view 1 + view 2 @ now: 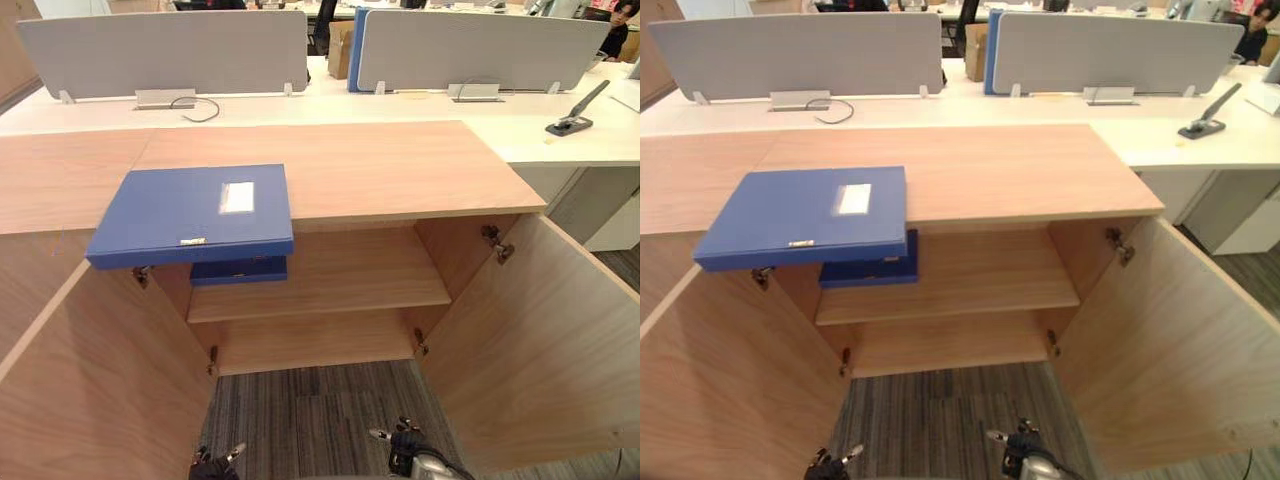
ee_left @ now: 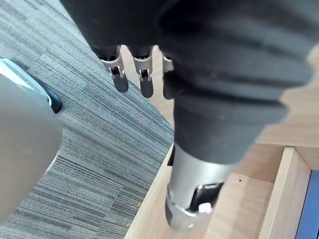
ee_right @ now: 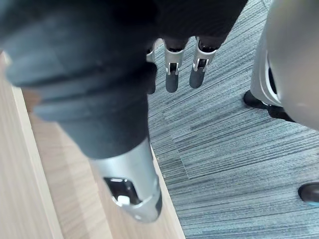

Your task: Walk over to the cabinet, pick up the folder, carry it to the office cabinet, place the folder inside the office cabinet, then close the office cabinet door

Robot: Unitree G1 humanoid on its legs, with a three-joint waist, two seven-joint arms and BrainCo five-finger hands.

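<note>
A blue folder [image 1: 190, 215] with a white label lies flat on the wooden cabinet top [image 1: 400, 170], at its left, its front edge overhanging the open compartment. A second blue folder [image 1: 238, 270] lies on the shelf [image 1: 340, 285] just beneath it. Both cabinet doors stand wide open, the left door [image 1: 90, 390] and the right door [image 1: 540, 340]. My left hand [image 1: 212, 465] and right hand [image 1: 405, 450] hang low over the carpet in front of the cabinet, well below the folder. In the wrist views the left hand [image 2: 139, 74] and right hand [image 3: 172, 74] have straight fingers and hold nothing.
Behind the cabinet runs a white desk with two grey divider screens [image 1: 165, 52] and a black stapler [image 1: 572, 120] at the right. A person [image 1: 618, 35] sits at the far back right. Grey carpet [image 1: 320, 410] lies between the open doors.
</note>
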